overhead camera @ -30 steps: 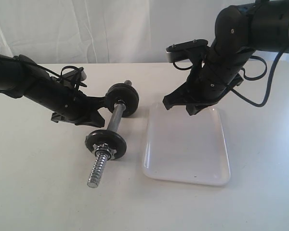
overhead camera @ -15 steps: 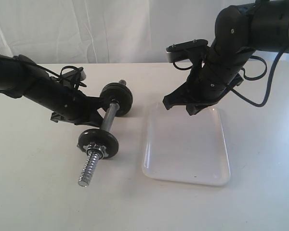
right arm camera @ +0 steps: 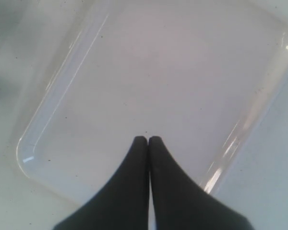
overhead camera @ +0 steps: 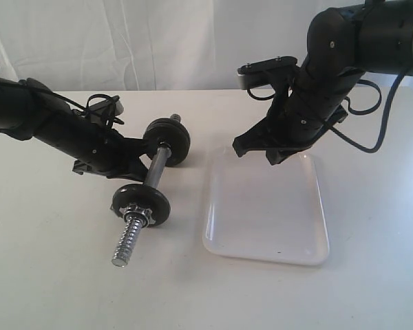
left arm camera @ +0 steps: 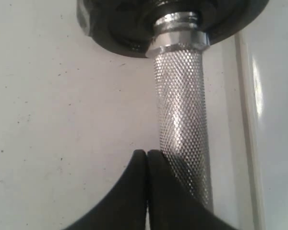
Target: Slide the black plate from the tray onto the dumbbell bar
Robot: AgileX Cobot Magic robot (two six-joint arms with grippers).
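- Left of the tray (overhead camera: 261, 206), around the surface's middle: dumbbell bar (overhead camera: 156, 167) lying flat, long axis running from the far edge toward the near edge, near end slanted off toward the left edge and away from the tray
- Two black discs on it, far disc (overhead camera: 166, 141) and near disc (overhead camera: 140, 201), with the bare threaded end (overhead camera: 127, 240) sticking out past the near one toward the near edge
- No loose black plate anywhere on the tray, which is bare in the exterior and right wrist views alike; judged already on the bar, though which disc it is cannot be told
- Pinched fully together on nothing: left jaws, tips just beside the knurled grip (left arm camera: 182, 105) on its left-edge side; touching or just apart, impossible to say
- Stretched low over the surface from the left edge, wrist angled downward: left arm (overhead camera: 69, 134), plainly the nearer of the two to the bar
- Likewise pressed together and empty: right jaws, hanging over the tray's far end, well apart from the bar
- Bent steeply down from the far right corner: right arm (overhead camera: 310, 103), wrist tilted at the tray
- By judgement, sliding step done; only easing both arms clear of the bar and tray left to do
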